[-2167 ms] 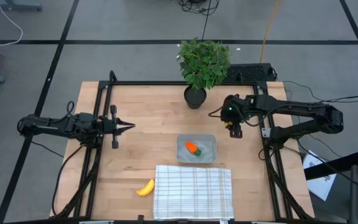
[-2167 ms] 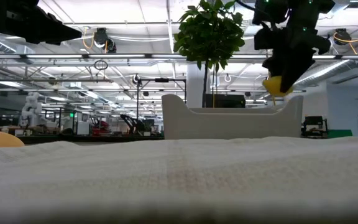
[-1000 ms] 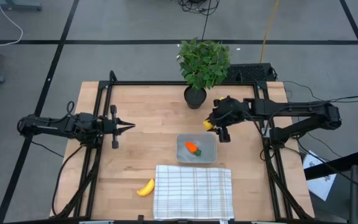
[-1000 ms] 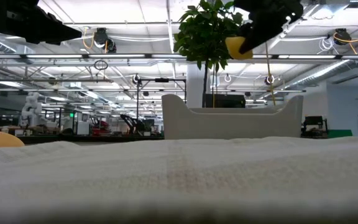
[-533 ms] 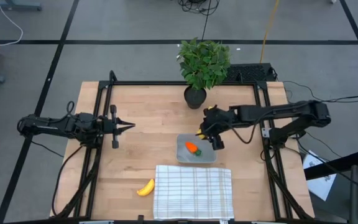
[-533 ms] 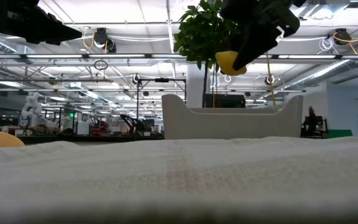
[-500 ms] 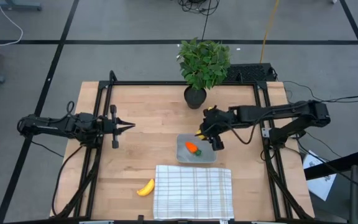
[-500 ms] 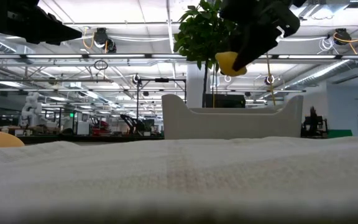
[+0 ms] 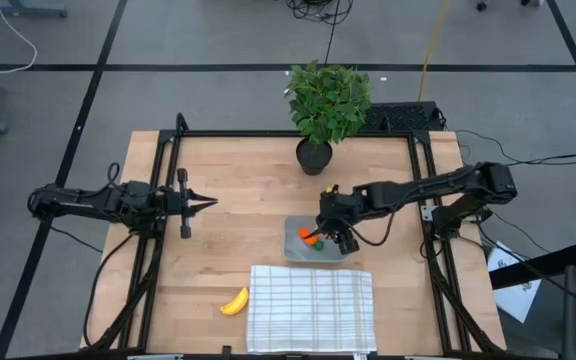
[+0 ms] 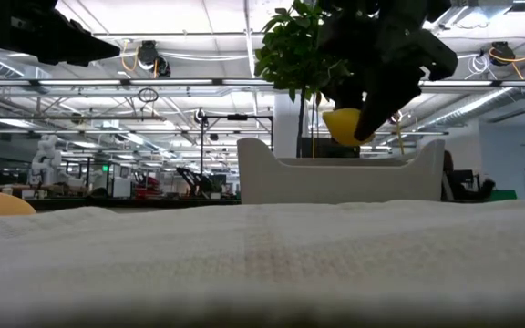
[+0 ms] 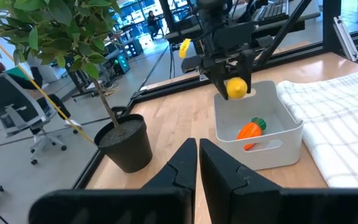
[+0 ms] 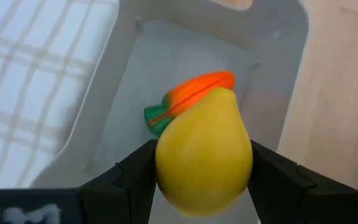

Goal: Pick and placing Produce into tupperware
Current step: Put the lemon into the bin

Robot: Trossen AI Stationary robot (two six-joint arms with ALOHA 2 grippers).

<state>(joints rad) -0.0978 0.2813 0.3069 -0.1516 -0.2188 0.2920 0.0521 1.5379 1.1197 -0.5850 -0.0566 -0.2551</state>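
The tupperware sits mid-table with the orange carrot lying inside it. My right gripper hovers over the tupperware, shut on the small round yellow fruit. In the low view the fruit hangs just above the container's rim. The yellow banana lies on the wood beside the left edge of the checked cloth. My left gripper waits shut over the table's left part, touching nothing. My right gripper pinches the yellow fruit between its two fingers, one on each side of its widest part. The fingers slant down from the table's right side. The fruit is lifted clear, just above the tupperware and the carrot.
A white checked cloth lies at the near edge, right in front of the tupperware. A leafy plant in a black pot stands at the far edge. Bare wood stretches between the left gripper and the tupperware.
My right gripper, still shut on the yellow fruit, has moved toward the table's left and near edge and come down. It went from beside the plant pot to a spot over the tupperware. The left arm has kept still.
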